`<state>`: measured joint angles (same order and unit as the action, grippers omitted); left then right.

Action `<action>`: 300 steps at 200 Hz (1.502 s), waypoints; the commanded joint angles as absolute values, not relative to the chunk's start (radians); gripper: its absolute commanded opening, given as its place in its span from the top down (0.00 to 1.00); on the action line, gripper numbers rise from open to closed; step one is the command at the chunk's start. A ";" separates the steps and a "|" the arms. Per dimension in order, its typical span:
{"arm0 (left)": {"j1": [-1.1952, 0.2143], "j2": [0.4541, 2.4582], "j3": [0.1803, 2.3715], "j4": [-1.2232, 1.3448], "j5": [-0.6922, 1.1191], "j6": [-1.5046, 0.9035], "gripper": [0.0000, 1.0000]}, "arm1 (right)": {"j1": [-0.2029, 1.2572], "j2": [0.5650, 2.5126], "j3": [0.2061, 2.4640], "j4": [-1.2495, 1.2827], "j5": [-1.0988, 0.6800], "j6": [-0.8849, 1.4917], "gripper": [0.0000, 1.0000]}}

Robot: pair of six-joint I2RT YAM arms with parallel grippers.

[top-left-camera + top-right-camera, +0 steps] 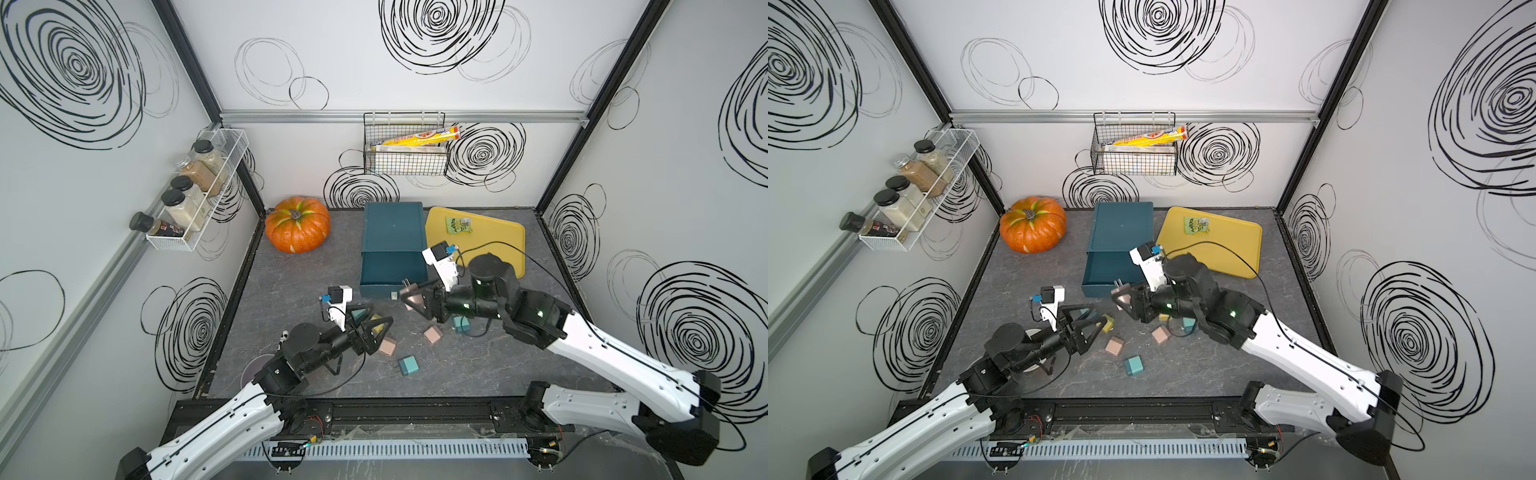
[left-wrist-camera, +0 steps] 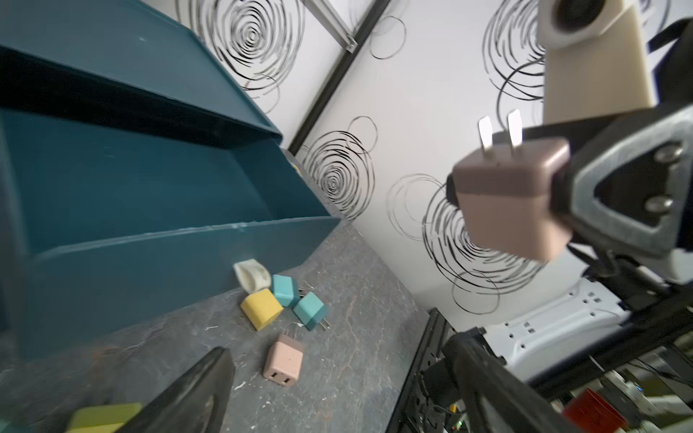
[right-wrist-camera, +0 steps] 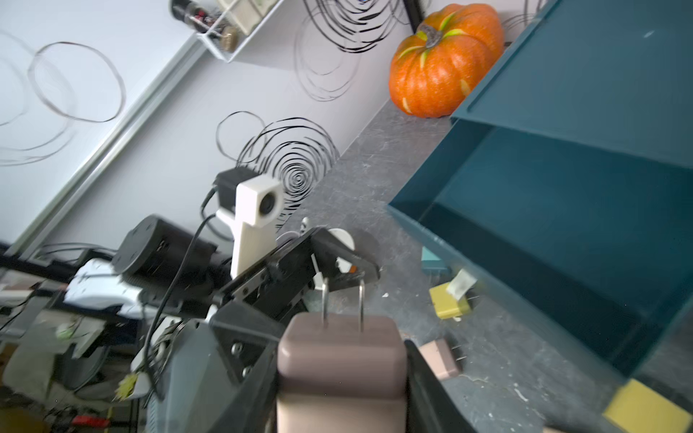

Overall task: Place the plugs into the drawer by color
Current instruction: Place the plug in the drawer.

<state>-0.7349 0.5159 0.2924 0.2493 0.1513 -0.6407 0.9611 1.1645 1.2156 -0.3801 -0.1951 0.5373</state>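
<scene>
A pink plug (image 2: 510, 195) is pinched by the right claw (image 1: 410, 298) beside the drawer (image 1: 392, 266). The left claw (image 1: 372, 321) is spread.

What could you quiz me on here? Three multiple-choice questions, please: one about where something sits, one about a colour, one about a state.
1. Where is the pumpkin?
A) on top of the teal cabinet
B) on the table beside the cabinet
C) inside the drawer

2. What colour is the plug in the right gripper?
A) teal
B) yellow
C) dusty pink

3. How is the drawer?
A) pulled out
B) shut
C) lifted off the cabinet

Answers:
1 B: it stands on the grey surface next to the cabinet.
2 C: the clamped cube is pink, with its prongs free.
3 A: the drawer juts out from under the cabinet's top.
</scene>
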 commanded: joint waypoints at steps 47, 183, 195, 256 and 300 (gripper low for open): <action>-0.721 0.587 0.331 0.184 0.060 -0.636 0.02 | 0.951 1.627 1.703 -0.886 0.305 0.504 0.84; -0.720 0.610 0.336 0.183 0.065 -0.643 0.01 | 0.909 1.958 1.986 -1.154 0.386 0.544 0.81; -0.721 0.621 0.338 0.182 0.057 -0.645 0.01 | 0.906 1.967 1.986 -1.152 0.377 0.546 0.81; -0.718 0.659 0.345 0.170 0.018 -0.648 0.01 | 0.881 2.029 2.011 -1.181 0.354 0.536 0.78; -0.719 0.651 0.345 0.164 0.007 -0.649 0.01 | 0.871 2.054 2.012 -1.178 0.331 0.522 0.73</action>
<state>-0.7242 0.6590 0.3069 0.1501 0.0235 -0.6445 0.8795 2.0270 1.9938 -1.1389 0.3458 0.5304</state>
